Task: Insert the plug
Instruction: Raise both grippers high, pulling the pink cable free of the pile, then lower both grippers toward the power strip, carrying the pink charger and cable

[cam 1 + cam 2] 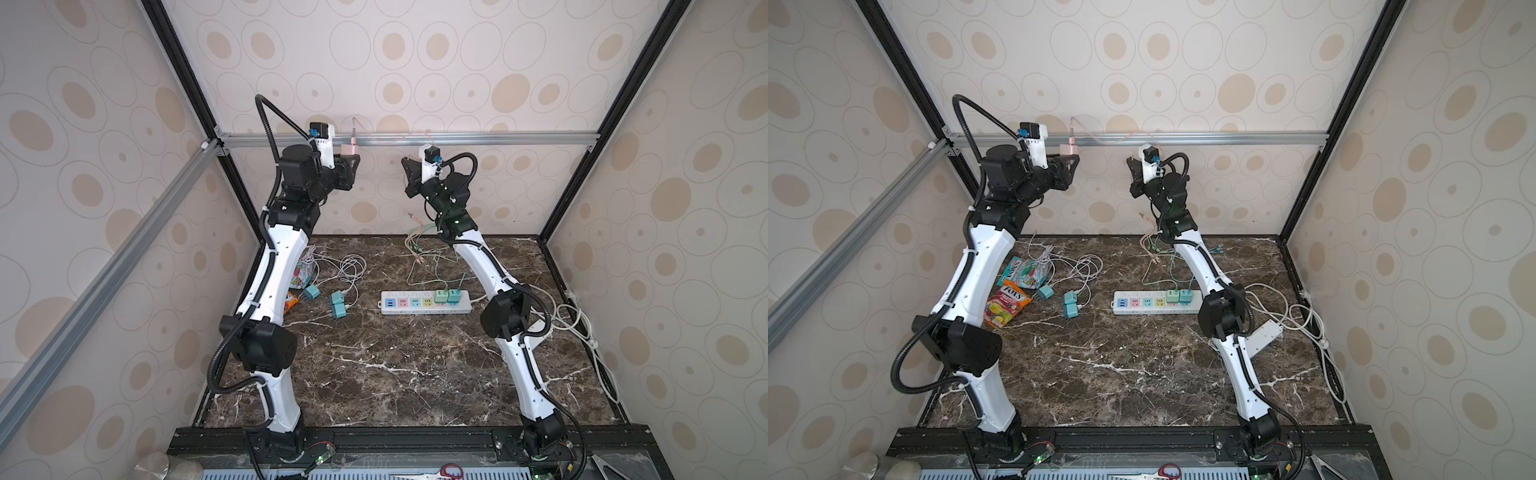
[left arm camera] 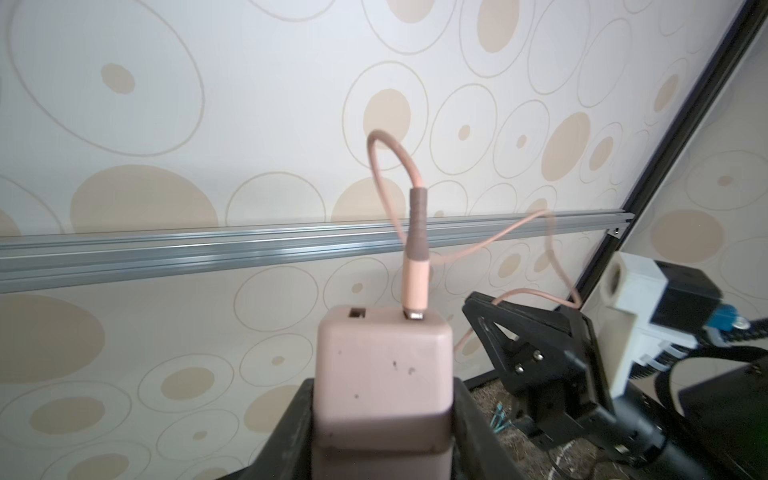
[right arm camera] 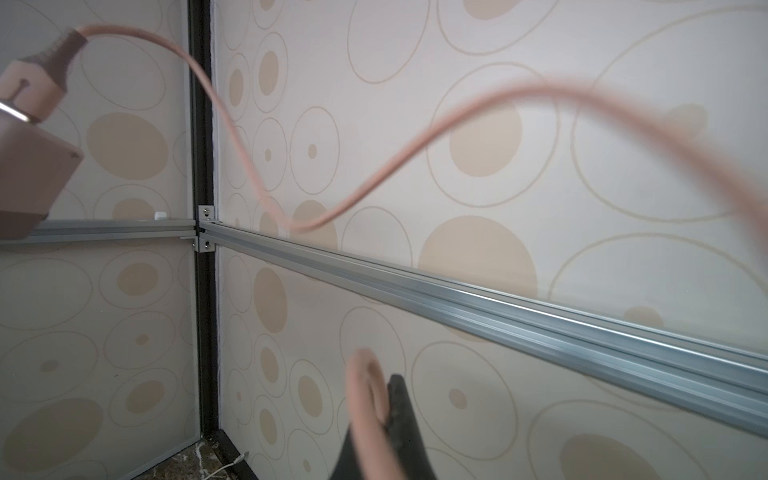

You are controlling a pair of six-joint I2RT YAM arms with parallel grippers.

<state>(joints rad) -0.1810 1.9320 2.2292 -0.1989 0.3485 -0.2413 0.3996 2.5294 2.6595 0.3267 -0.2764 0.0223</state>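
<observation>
Our left fingers pinch the pink cube-shaped charger plug high above the marble tabletop; our right fingers press shut on its pink cable. Carrying step, we judge: next, lower it to the tabletop, away from the white power strip.

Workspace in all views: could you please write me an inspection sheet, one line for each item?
Surface: dark veined marble tabletop.
Job's things: pink charger held in the air, pink cable plugged into it; power strip on the tabletop, two green chargers plugged in at one end.
Clutter: snack packets, three loose teal chargers, scissors at the front edge.
Grippers: left gripper shut on pink charger; right gripper shut on pink cable.
Cables: white cables on the tabletop; green cables run from the green chargers.
Surroundings: patterned walls, aluminium rail.
</observation>
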